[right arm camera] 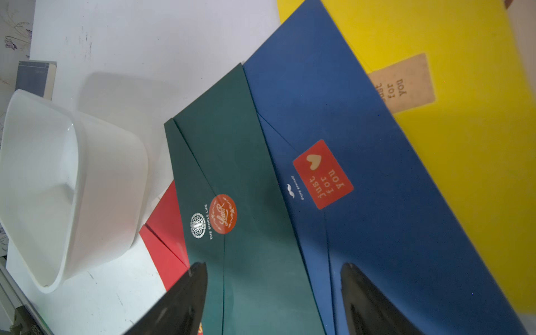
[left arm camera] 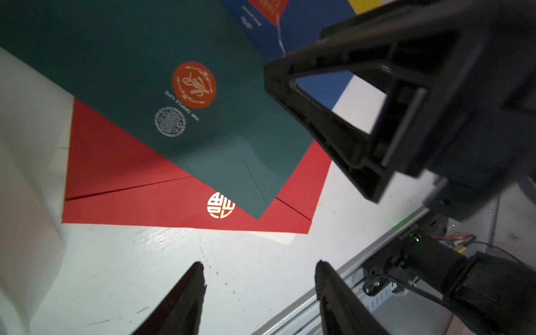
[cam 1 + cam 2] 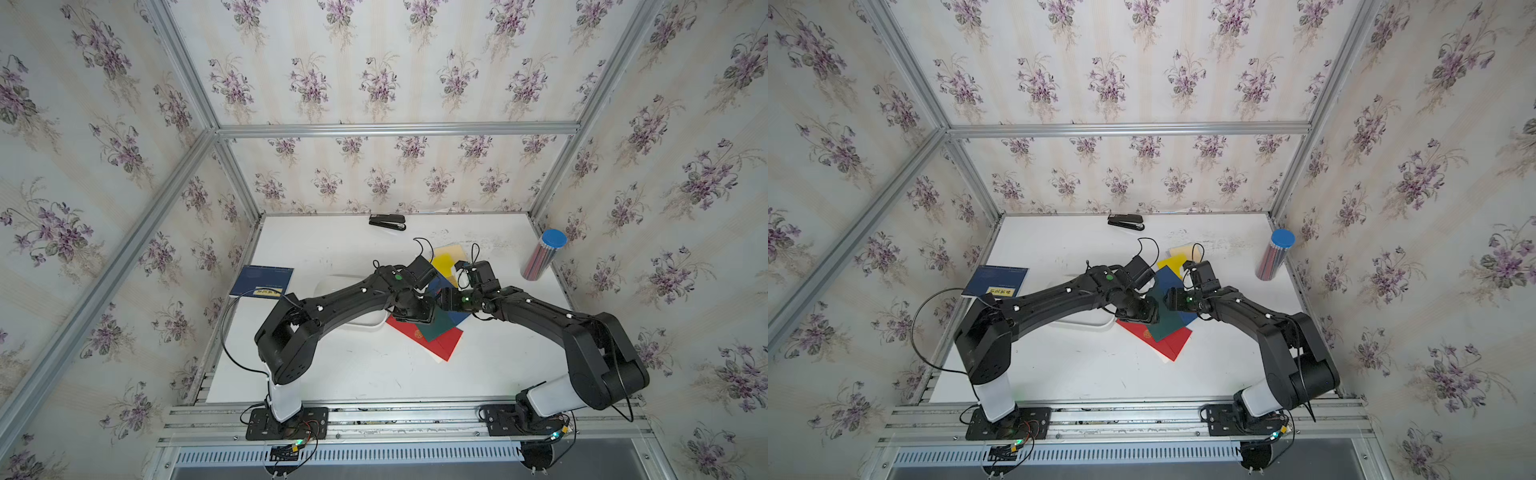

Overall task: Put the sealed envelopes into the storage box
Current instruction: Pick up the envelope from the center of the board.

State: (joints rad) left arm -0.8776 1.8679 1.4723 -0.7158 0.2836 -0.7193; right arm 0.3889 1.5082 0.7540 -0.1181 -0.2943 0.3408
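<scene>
Just beside the box (image 1: 116, 188), the envelopes (image 3: 432, 328) lie fanned, the green one (image 1: 232, 162) topmost. The right gripper (image 1: 274, 265) hovers over it, the left gripper (image 2: 258, 264) beside them, both with jaws apart, empty. Best to pinch the green one's free edge alone.

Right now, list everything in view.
green envelope: one, green, top of pile
navy envelope: one, navy, partly under green
red envelope: at least one, red, under green
yellow envelope: one, yellow, under navy
cream envelope: at least one, cream, beyond yellow
storage box: one, white, left of pile
book: one, dark blue, left edge
stapler: one, black, far edge
pencil tube: one, blue lid, right edge
left pincer: black, open, near red
right pincer: black, open, over green, navy
</scene>
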